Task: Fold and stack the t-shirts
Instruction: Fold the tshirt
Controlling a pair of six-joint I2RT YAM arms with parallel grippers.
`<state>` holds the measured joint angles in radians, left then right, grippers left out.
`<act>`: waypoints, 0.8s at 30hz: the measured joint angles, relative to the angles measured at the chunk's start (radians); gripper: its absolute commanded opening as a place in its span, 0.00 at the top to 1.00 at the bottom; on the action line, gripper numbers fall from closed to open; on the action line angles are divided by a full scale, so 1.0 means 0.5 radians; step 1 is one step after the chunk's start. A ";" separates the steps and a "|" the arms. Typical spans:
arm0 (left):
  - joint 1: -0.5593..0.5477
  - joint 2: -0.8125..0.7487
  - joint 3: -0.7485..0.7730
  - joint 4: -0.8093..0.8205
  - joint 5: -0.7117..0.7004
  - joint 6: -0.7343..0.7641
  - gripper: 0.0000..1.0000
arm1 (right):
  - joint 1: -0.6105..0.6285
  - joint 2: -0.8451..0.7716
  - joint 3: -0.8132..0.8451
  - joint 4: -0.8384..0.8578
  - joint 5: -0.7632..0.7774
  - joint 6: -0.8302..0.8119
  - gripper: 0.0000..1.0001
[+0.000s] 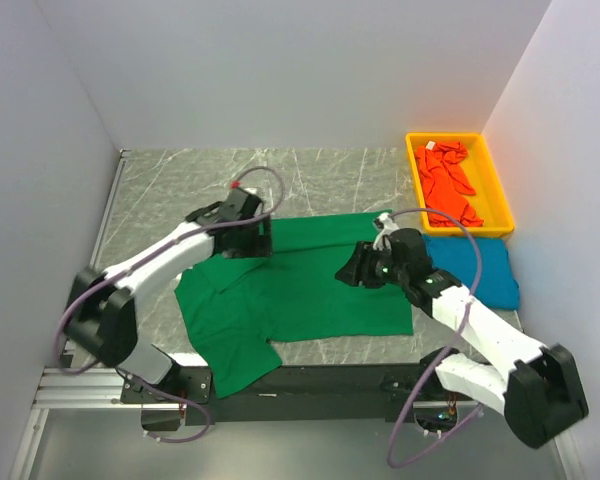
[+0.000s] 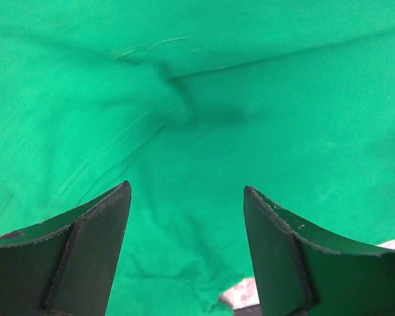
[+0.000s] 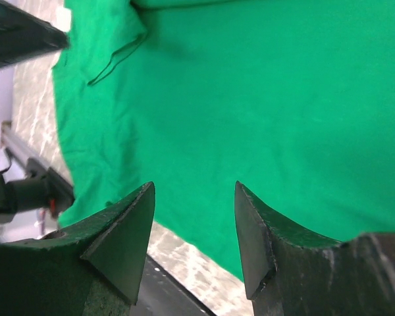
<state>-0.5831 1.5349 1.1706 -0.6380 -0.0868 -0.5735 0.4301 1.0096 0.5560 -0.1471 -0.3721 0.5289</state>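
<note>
The green t-shirt (image 1: 300, 295) lies spread across the middle of the table, one sleeve reaching over the near edge. My left gripper (image 1: 256, 240) is open and empty, low over its far left part; the left wrist view (image 2: 187, 191) shows wrinkled green cloth (image 2: 263, 99) between the jaws. My right gripper (image 1: 356, 268) is open and empty above the shirt's right half; the right wrist view (image 3: 194, 187) shows smooth green cloth (image 3: 283, 99) and its near hem. The blue t-shirt (image 1: 485, 270) lies folded at the right. The orange-red t-shirt (image 1: 448, 185) lies crumpled in the bin.
The yellow plastic bin (image 1: 499, 195) stands at the back right against the wall. White walls close the table on three sides. The grey marble tabletop (image 1: 330, 180) shows behind the shirt, and the black front rail (image 1: 320, 380) runs along the near edge.
</note>
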 measured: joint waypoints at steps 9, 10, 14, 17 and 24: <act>0.541 -0.797 -0.865 0.112 -0.012 -0.406 0.32 | 0.225 0.710 0.300 0.383 -0.135 0.148 0.43; 0.565 -0.840 -0.937 0.124 -0.010 -0.427 0.33 | 0.249 0.787 0.346 0.432 -0.144 0.157 0.43; 0.634 -0.915 -1.144 0.224 0.024 -0.498 0.39 | 0.326 1.132 0.542 0.584 -0.185 0.175 0.43; 0.663 -0.902 -1.211 0.322 0.060 -0.529 0.42 | 0.364 1.361 0.682 0.649 -0.208 0.169 0.44; 0.665 -0.751 -1.218 0.522 0.085 -0.573 0.52 | 0.408 1.685 0.913 0.704 -0.255 0.120 0.44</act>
<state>-0.2508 1.1595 0.5617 -0.3771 -0.0441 -0.8600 0.6342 1.8523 1.0126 0.2050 -0.4995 0.5888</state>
